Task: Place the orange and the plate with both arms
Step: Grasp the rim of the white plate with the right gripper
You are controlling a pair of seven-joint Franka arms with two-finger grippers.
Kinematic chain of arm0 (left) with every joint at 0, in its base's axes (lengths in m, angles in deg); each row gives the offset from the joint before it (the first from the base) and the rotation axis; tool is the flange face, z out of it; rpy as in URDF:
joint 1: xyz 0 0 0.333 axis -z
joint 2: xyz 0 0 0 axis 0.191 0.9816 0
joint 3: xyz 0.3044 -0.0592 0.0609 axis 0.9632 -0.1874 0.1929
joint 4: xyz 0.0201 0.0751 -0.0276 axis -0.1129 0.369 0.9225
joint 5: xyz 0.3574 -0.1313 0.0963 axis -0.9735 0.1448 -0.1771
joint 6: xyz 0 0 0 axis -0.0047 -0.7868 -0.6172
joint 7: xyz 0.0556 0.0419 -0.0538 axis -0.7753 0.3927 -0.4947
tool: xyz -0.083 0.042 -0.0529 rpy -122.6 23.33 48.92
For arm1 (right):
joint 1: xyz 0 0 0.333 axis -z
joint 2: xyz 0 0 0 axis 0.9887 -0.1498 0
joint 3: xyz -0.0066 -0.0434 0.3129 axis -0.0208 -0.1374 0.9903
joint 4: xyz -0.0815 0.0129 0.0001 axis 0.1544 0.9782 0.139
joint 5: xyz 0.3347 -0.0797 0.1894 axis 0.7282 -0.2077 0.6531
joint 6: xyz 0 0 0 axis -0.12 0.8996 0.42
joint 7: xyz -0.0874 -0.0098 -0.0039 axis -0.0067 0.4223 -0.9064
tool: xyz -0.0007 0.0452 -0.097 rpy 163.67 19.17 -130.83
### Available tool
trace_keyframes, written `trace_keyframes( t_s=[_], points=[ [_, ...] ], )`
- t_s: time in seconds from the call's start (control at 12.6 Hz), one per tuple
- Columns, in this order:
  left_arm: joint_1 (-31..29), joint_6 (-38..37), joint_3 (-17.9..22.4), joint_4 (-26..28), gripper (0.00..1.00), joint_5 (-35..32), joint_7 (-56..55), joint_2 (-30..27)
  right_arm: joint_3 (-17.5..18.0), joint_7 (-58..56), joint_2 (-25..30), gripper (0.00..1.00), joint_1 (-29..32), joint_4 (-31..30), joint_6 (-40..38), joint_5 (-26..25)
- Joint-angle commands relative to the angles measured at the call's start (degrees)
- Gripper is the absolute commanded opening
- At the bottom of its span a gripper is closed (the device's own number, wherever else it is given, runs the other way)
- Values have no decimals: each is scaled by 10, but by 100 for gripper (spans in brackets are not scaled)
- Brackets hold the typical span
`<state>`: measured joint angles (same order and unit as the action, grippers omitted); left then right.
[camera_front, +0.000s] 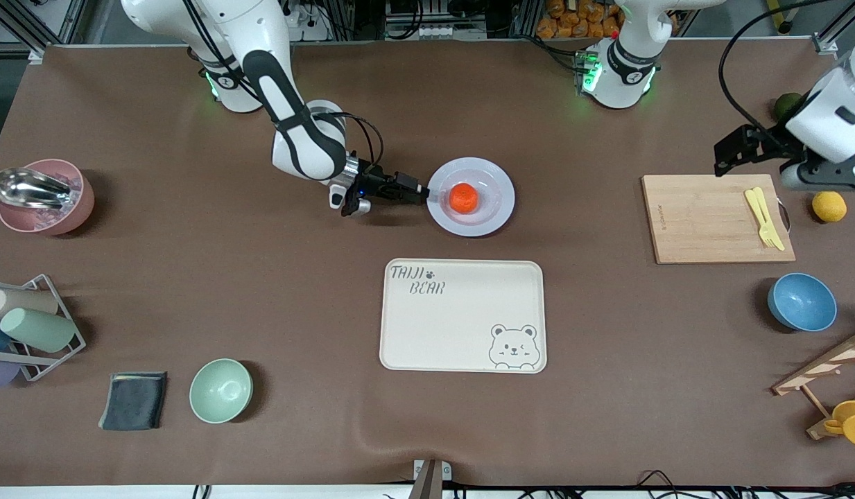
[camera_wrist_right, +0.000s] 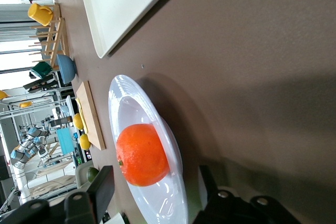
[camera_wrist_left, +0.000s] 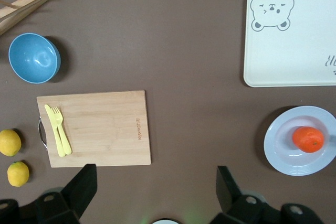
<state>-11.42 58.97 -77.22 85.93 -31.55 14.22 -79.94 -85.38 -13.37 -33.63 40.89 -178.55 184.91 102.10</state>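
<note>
The orange (camera_front: 463, 197) sat in the plate (camera_front: 500, 208) on the tabletop (camera_front: 330, 312). The right hand (camera_front: 421, 196) straddled the plate's rim, fingers apart, seemingly to grip it. The left hand (camera_wrist_left: 156, 179) hung open above the cutting board (camera_front: 704, 222), waiting.

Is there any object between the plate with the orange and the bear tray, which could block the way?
Nothing visible: only bare table lies between the plate, holding the orange, and the tray.

Orange (camera_wrist_left: 308, 139) sits on the plate (camera_wrist_left: 281, 153) at lower right; bear tray (camera_wrist_left: 283, 56) above it, left gripper (camera_wrist_left: 156, 184) spread wide along the bottom edge.
</note>
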Motion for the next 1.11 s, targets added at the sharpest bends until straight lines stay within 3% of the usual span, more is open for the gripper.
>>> trace_keyframes(
  t_s=[0.0,0.16,0.24,0.63,0.87,1.03],
  points=[
    [1,-4,3,10,100,13,-4,-6,-5,-18,-20,68,-10,21,4,23],
    [3,-3,1,10,100,13,-4,-2,-5,-35,-36,62,-25,34,3,53],
    [4,-3,1,10,100,12,-4,-1,-5,-44,-41,54,-25,38,3,55],
    [0,-3,2,10,100,12,3,0,-5,-44,-49,49,-32,38,1,64],
    [2,-2,1,10,100,13,-1,2,-5,-43,-54,27,-33,39,-2,65],
    [4,-1,1,10,100,13,-4,5,-5,-44,-57,25,-34,39,-3,72]
  ],
)
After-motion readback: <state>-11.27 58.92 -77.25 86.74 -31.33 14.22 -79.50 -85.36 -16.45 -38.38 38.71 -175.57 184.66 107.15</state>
